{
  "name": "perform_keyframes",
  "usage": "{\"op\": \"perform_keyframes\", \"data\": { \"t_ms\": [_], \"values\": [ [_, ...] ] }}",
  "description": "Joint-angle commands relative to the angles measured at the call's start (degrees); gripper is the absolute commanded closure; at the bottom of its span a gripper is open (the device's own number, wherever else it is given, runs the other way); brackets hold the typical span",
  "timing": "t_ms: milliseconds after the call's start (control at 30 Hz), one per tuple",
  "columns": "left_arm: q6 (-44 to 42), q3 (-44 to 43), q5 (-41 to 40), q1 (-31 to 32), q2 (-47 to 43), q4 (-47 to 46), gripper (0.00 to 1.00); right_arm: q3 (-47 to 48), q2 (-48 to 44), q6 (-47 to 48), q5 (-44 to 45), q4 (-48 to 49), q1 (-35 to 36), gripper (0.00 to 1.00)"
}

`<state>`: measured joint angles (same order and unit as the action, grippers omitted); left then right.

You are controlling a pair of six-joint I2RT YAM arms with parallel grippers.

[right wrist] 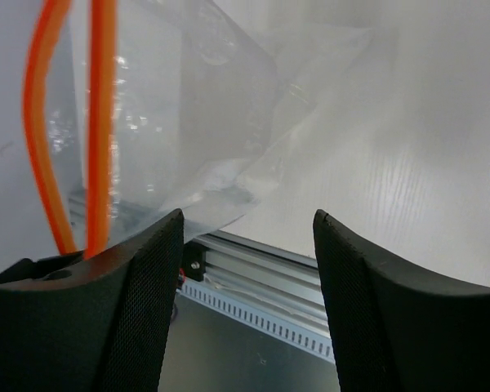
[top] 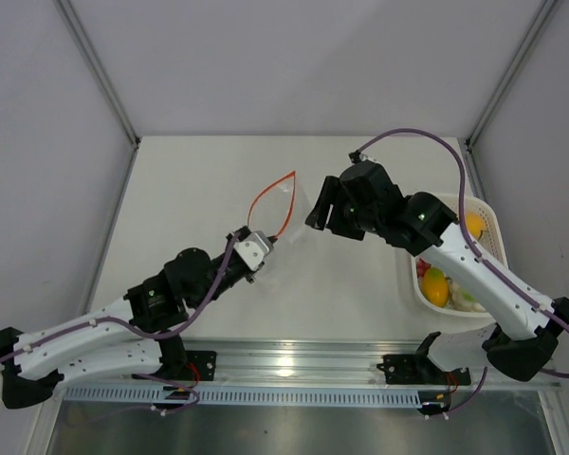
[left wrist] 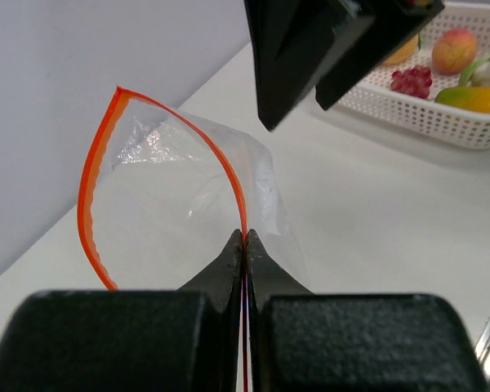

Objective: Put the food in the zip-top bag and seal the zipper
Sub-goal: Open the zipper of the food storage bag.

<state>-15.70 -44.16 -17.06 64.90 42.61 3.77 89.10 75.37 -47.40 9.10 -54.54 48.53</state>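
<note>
The clear zip-top bag (top: 277,210) is held up off the table with its mouth open. Its red-orange zipper (top: 269,194) curves in a loop. My left gripper (top: 262,245) is shut on the zipper strip (left wrist: 245,233) at the near side of the mouth. My right gripper (top: 315,210) is open and empty, just right of the bag's mouth; in its own view the gripper (right wrist: 247,214) sits beside the bag (right wrist: 188,106) and zipper (right wrist: 102,122). The food lies in the white basket: a yellow fruit (top: 435,286), an orange fruit (top: 473,225), red berries (left wrist: 412,80).
The white perforated basket (top: 491,220) stands at the table's right side, under the right forearm. Grey walls close the table at the back and both sides. A metal rail (top: 294,365) runs along the near edge.
</note>
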Motion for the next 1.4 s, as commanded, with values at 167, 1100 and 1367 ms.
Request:
{"op": "perform_keyframes", "data": {
  "t_ms": [167, 1100, 1367],
  "values": [
    [-3.46, -0.31, -1.75, 0.48, 6.51, -0.87, 1.0, 10.39, 6.09, -4.19, 2.41, -0.48, 0.33, 0.33],
    [-0.47, 0.57, -1.22, 4.88, 8.11, -1.93, 0.93, -5.15, 8.21, -5.07, 0.74, 2.68, 1.04, 0.55],
    [7.26, 3.56, -1.48, 4.79, 0.99, -3.42, 0.08, -11.57, 1.01, -1.04, 2.06, 10.59, 1.21, 0.9]
  ]
}}
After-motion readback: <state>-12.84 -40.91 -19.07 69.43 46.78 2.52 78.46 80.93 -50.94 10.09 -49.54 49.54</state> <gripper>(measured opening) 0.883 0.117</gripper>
